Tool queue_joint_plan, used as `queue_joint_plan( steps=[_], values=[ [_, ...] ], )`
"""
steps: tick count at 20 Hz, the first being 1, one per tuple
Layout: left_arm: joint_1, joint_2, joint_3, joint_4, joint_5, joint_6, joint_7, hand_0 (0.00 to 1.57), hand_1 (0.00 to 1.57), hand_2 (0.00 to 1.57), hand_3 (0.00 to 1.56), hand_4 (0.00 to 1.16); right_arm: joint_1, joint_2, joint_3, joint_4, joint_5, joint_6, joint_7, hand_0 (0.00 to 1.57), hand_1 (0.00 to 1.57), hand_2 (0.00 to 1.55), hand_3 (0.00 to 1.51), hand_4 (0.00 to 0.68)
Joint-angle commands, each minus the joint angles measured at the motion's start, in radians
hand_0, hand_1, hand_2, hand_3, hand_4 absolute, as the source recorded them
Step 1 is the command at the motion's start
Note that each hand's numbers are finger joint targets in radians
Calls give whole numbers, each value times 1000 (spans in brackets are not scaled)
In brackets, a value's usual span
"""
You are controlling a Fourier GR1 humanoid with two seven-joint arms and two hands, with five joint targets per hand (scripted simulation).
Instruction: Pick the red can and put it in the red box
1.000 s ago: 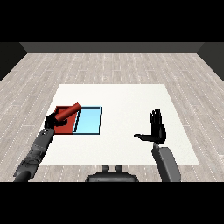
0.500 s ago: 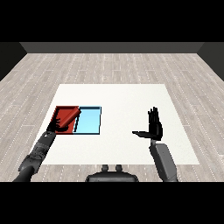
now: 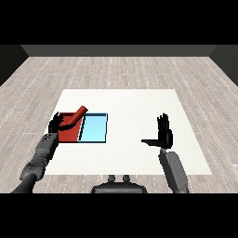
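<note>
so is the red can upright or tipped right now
Tipped. The red can leans with its top toward the upper right, over the red tray, while the left hand curls round its lower end.

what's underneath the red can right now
The red tray lies under the tilted red can, which the left hand holds. Hand and can cover part of the tray floor, so that part cannot be seen.
</note>
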Motion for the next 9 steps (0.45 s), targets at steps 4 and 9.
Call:
queue_joint_plan(
  steps=[4, 9],
  values=[
    [12, -175, 183, -239, 245, -282, -325, 0, 0, 0, 0, 0, -17, -8, 13, 8, 15, 29, -24, 0, 0, 0, 0, 0],
    [186, -286, 105, -459, 239, -336, -418, 0, 0, 0, 0, 0, 51, -21, 39, -34, 40, 39, -29, 0, 0, 0, 0, 0]
  ],
)
